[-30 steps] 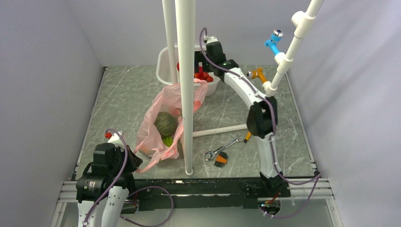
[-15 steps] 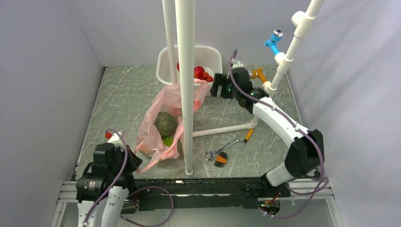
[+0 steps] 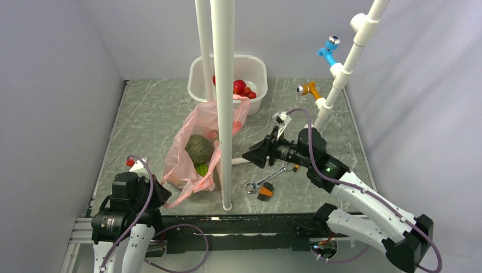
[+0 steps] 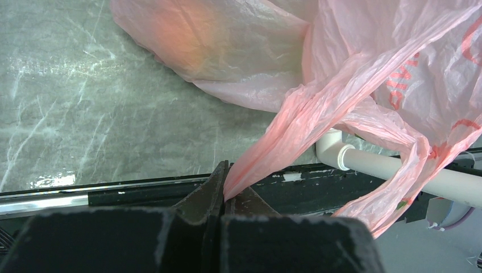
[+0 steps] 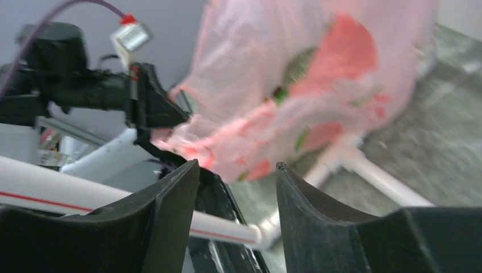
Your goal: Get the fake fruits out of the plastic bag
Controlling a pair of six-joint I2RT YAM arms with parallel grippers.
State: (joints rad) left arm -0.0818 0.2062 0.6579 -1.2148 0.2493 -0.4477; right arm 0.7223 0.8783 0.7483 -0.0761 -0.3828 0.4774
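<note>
You're pinning the plastic bag point(image 3: 177, 153) with your left end effector point(image 4: 223, 176); your right end effector point(image 3: 250, 157), gaping and empty, is aiming for the same bag next.

One bag point(image 3: 177, 152), one tub point(image 3: 250, 59), one green ball point(image 3: 199, 149), one green piece point(image 3: 201, 169), at least three red pieces point(image 3: 241, 86), one wrench point(image 3: 267, 180).
</note>
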